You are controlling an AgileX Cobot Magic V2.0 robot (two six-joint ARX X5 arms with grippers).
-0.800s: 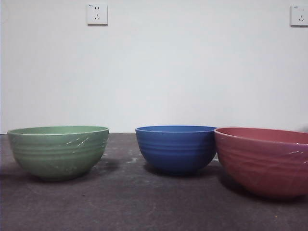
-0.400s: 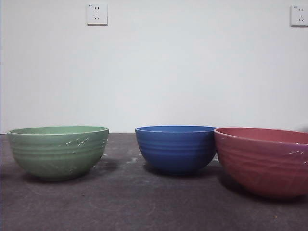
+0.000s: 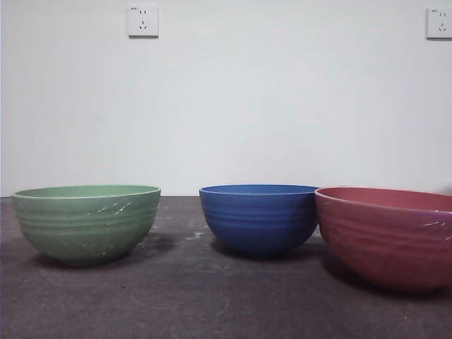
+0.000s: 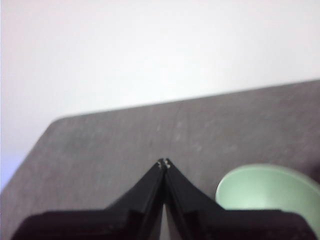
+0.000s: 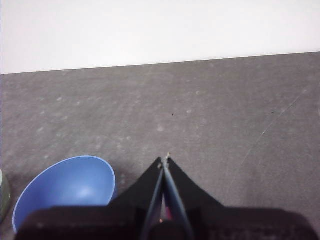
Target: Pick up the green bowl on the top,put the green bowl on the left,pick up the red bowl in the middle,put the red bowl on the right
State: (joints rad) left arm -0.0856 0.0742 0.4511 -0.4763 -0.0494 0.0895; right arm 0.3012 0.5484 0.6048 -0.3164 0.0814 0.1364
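In the front view three bowls stand upright and apart in a row on the dark grey table (image 3: 212, 304). The green bowl (image 3: 86, 223) sits on the left, well clear of the blue bowl (image 3: 258, 217) in the middle, and the red bowl (image 3: 387, 236) stands on the right, nearer the camera, its rim overlapping the blue bowl's right edge in the picture; whether the two touch cannot be told. White scratch marks show on the green and red sides. Two wall sockets (image 3: 143, 21) hang on the white wall behind, and no arm appears here. In the left wrist view the left gripper (image 4: 164, 164) hovers above bare tabletop with its two black jaws pressed together tip to tip, holding nothing; the pale inside of the green bowl (image 4: 265, 187) lies just beside it, partly hidden by the gripper body. In the right wrist view the right gripper (image 5: 166, 160) is likewise clenched on nothing, its tips meeting over the table, with the blue bowl (image 5: 67, 187) close at its side and a sliver of pinkish red showing between the jaw bases.
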